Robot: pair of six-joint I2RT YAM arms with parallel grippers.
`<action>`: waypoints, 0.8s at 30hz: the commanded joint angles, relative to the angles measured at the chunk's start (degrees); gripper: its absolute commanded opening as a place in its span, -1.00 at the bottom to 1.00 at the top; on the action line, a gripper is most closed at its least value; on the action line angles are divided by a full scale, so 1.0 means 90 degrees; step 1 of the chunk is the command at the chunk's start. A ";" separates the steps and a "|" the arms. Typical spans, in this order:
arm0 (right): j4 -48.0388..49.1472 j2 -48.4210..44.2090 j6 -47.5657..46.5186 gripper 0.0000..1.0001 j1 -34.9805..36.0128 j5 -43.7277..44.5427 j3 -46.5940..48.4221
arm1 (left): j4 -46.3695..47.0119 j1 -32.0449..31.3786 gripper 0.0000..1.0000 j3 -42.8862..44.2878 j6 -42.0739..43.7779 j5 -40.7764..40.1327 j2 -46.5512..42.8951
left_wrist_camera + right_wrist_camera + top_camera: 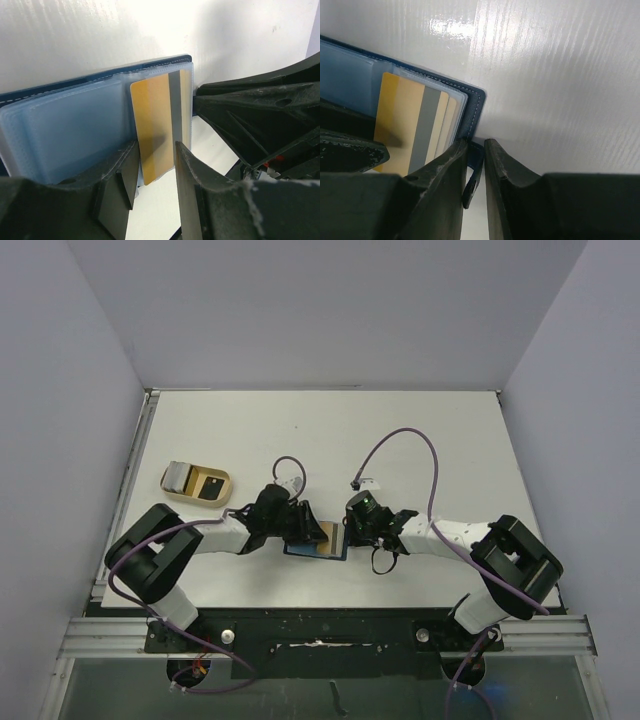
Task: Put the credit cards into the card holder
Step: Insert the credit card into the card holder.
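Since you asked where it all sits: dark navy-blue folding card holder (316, 552) lies open and flat on the white table (420, 440), between the two arms; its pale blue clear plastic sleeves face up. (kim)

Gold one in? (raj)

Partly; thin rectangular gold card (155, 125) with a grey stripe lies on the half of the holder nearer the right arm; the long edge past the stripe looks slipped under the clear plastic; the rest is bare; I cannot tell how deep it goes. (kim)

Left side? (raj)

left gripper (156, 165) has its fingers spread, one on either side of the card's near end; the card shows through the gap between them; nothing is pinched. (kim)

Right? (raj)

right gripper (475, 145) is at the holder's outer edge; its fingers are nearly together, pinching the little navy snap tab (472, 180) that sticks out from that edge; so it has the card holder by the tab. (kim)

Second card? (raj)

small flat black card (212, 486) sits in the shallow beige rounded tray (226, 480) on the left of the table, well apart from the holder; a pale grey thing lies beside it in the tray; it is too small to tell what. (kim)
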 commanded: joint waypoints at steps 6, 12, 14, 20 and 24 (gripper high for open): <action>0.0277 -0.0080 0.0068 -0.59 0.0057 0.0011 -0.0069 | 0.0560 -0.0276 -0.34 0.0254 0.0235 -0.0028 0.0267; 0.0230 -0.0093 -0.0013 -0.60 0.0043 0.0109 -0.0044 | 0.0965 -0.0348 -0.34 0.0254 0.0239 0.0177 0.0359; 0.0183 -0.0120 -0.0052 -0.60 0.0031 0.0176 -0.0017 | 0.1001 -0.0366 -0.33 0.0222 0.0206 0.0119 0.0300; 0.0054 -0.0223 -0.0207 -0.60 -0.0087 0.0311 0.0063 | 0.0706 -0.0369 -0.32 0.0247 0.0267 -0.0188 -0.0058; -0.0049 -0.0325 -0.0290 -0.59 -0.0138 0.0412 0.0128 | 0.0345 -0.0369 -0.27 0.0254 0.0378 -0.0431 -0.0351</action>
